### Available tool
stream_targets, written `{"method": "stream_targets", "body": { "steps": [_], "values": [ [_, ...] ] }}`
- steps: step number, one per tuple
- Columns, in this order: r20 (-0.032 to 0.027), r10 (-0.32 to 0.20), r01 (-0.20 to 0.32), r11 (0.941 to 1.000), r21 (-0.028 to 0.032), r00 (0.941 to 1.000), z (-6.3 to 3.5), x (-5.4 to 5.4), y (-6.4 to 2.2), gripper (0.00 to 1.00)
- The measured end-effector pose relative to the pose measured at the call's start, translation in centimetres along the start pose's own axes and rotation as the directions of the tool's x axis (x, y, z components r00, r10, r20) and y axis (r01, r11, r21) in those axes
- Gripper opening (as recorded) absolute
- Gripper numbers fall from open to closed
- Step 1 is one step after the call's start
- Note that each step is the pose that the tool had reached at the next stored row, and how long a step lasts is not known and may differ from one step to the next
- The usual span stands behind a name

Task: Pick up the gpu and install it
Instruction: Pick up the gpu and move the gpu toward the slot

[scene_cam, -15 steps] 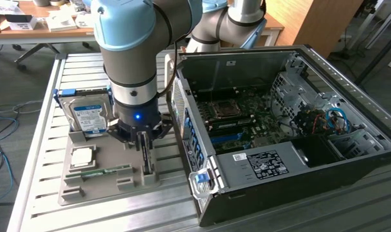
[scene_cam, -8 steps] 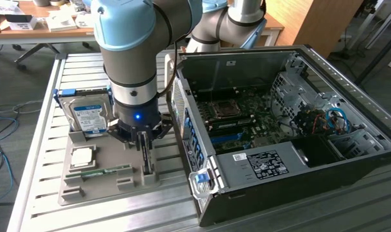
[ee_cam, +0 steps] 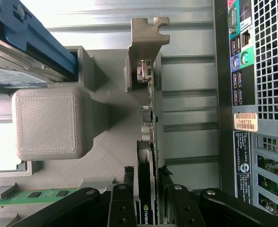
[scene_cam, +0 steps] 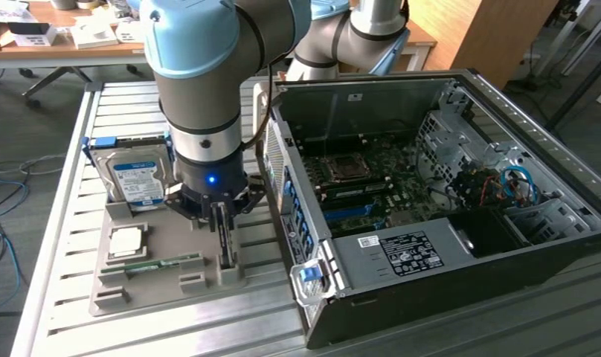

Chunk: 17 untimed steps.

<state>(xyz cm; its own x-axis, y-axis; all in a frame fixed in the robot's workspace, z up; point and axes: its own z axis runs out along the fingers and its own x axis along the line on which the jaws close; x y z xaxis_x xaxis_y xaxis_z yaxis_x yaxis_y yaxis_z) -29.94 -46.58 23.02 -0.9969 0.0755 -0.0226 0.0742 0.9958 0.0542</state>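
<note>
The gripper (ee_cam: 146,171) sits closest, its fingers set narrow on either side of the graphics card (ee_cam: 150,113) and seemingly pressing both faces. The card stands on edge in a slot of the grey holder (scene_cam: 152,286), beside the open computer case (scene_cam: 479,245), not yet lifted. This is the pick-up step. Freeing the card likely calls for a straight upward pull, square to the slot walls.

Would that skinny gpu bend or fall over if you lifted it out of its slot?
The gpu probably stays stiff: it is a flat circuit card with a metal end bracket. Standing on its thin edge in the grey tray, it would likely tip without its slot. Its bare little parts look fragile.
</note>
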Motion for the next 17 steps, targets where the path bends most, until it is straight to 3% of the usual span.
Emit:
{"method": "stream_targets", "body": {
  "steps": [2,3,17],
  "values": [
    [-0.0001,0.000,0.000,1.0000,0.0000,1.0000,0.00,0.00,0.00,0.33],
    [-0.0001,0.000,0.000,1.0000,0.0000,1.0000,0.00,0.00,0.00,0.26],
    [-0.0010,-0.017,0.017,0.9998,-0.0005,0.9998,0.01,-0.01,0.00,0.26]
  ]
}}
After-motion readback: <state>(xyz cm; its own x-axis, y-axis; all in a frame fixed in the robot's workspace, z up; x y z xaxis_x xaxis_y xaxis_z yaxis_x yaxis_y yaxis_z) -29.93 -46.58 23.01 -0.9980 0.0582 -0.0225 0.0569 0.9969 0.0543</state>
